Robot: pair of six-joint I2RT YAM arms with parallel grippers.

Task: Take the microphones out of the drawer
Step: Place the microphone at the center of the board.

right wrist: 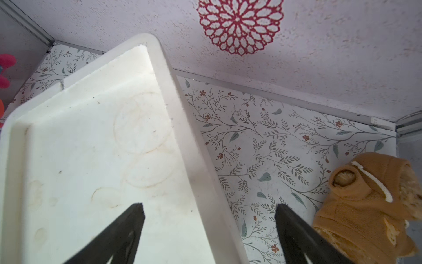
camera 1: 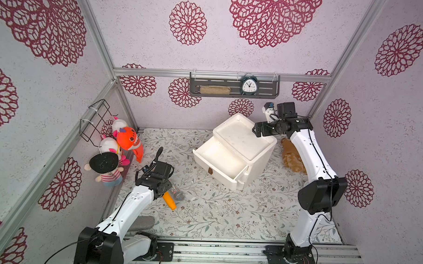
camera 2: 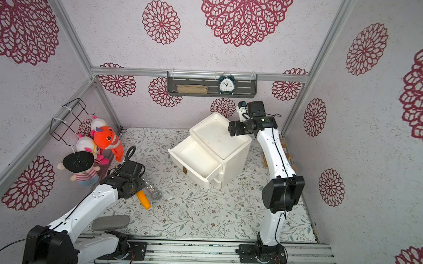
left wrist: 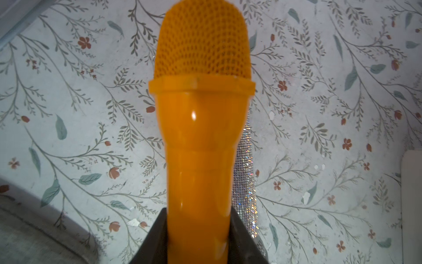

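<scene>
An orange microphone (left wrist: 201, 114) sits between my left gripper's (left wrist: 198, 219) black fingers, which are shut on its handle. In both top views it (camera 1: 170, 200) (camera 2: 144, 199) points toward the table's front, low over the floral mat at front left. A silver glittery microphone (camera 1: 178, 194) (left wrist: 245, 173) lies on the mat right beside it, partly under it. The white drawer (camera 1: 219, 159) stands pulled out of the white cabinet (camera 1: 244, 138), with nothing inside. My right gripper (right wrist: 210, 206) (camera 1: 255, 132) is open, straddling the cabinet top's right rim.
Plush toys (camera 1: 123, 144) crowd the left wall under a wire basket (camera 1: 94, 118). A grey felt pad (camera 1: 140, 223) lies at front left. A brown plush (right wrist: 365, 205) sits right of the cabinet, behind my right arm. A wall shelf holds a clock (camera 1: 248, 85).
</scene>
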